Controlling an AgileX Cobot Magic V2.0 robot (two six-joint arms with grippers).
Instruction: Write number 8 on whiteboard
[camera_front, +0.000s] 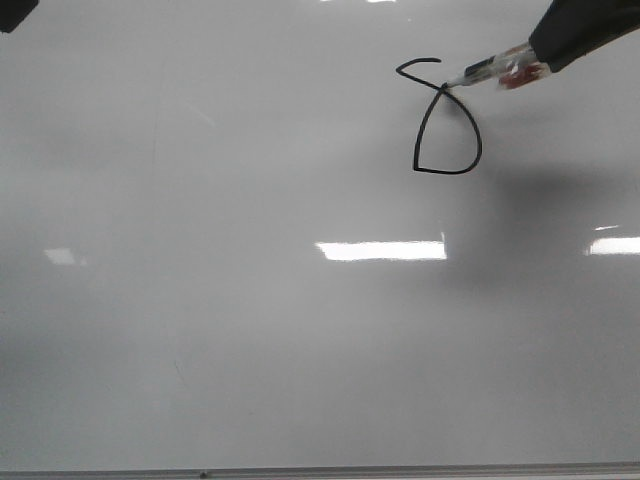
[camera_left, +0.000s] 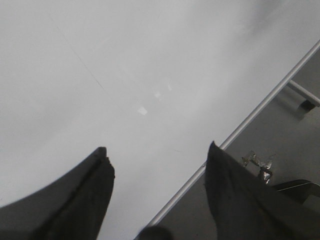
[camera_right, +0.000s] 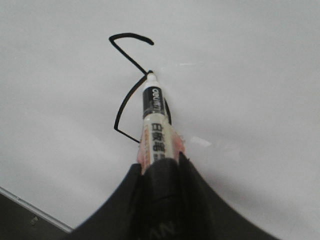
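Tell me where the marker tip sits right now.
In the front view, the marker tip touches the whiteboard at upper right, at the crossing point of the unfinished number 8, held by the right claw.

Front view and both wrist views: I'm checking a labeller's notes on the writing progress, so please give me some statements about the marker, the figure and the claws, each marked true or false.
1. The right claw grips a black-and-white marker pen. True.
2. The thin black hand-drawn figure has its upper loop closed. False: the top stroke stays open.
3. The marker tip touches the figure's crossing point. True.
4. The left claw holds an eraser. False: it is open and empty over the glossy grey-white whiteboard.
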